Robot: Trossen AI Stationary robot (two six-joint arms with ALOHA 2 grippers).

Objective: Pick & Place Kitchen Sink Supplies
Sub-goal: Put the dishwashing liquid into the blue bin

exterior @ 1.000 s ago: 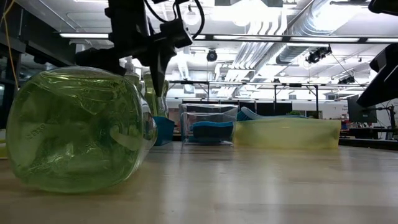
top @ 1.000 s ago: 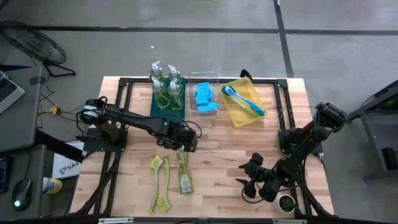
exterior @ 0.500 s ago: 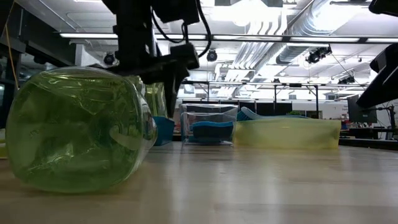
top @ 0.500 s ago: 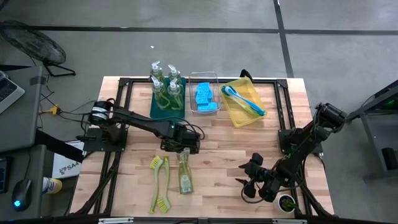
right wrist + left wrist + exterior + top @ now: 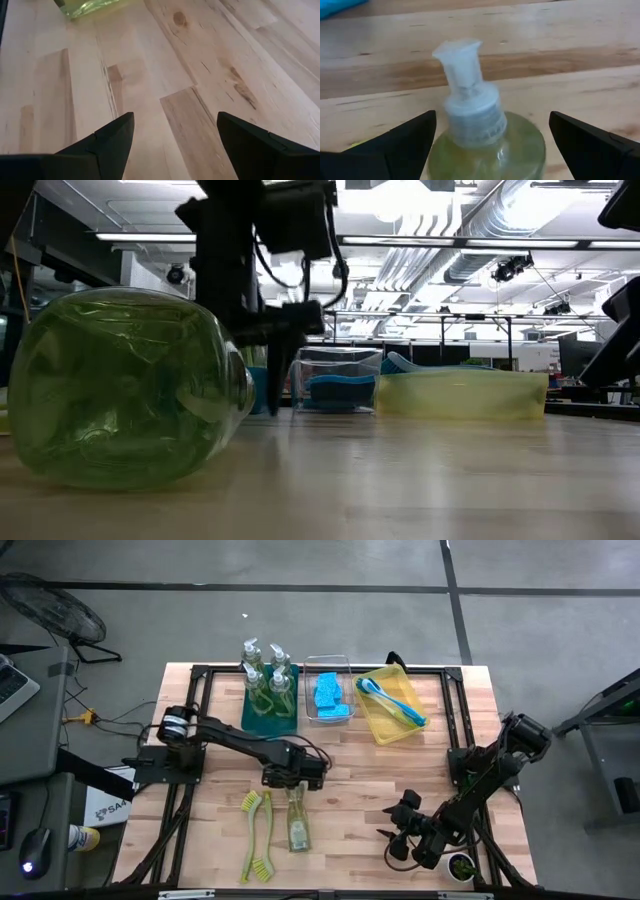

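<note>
On the table's near side a soap bottle (image 5: 297,823) lies flat beside two green brushes (image 5: 256,836), its pump pointing to twelve o'clock. The left gripper (image 5: 296,783) has just spread its fingers wide and come down over that pump (image 5: 465,90), one finger on each side, not yet touching; a grasp looks imminent. At four o'clock the right gripper (image 5: 398,840) waits, fingers apart, holding nothing. Farther back, upright bottles stand in the teal bin (image 5: 265,720), sponges (image 5: 329,693) in the clear bin, blue brushes (image 5: 392,698) in the yellow bin. The low view is partly blocked by the bottle's base.
</note>
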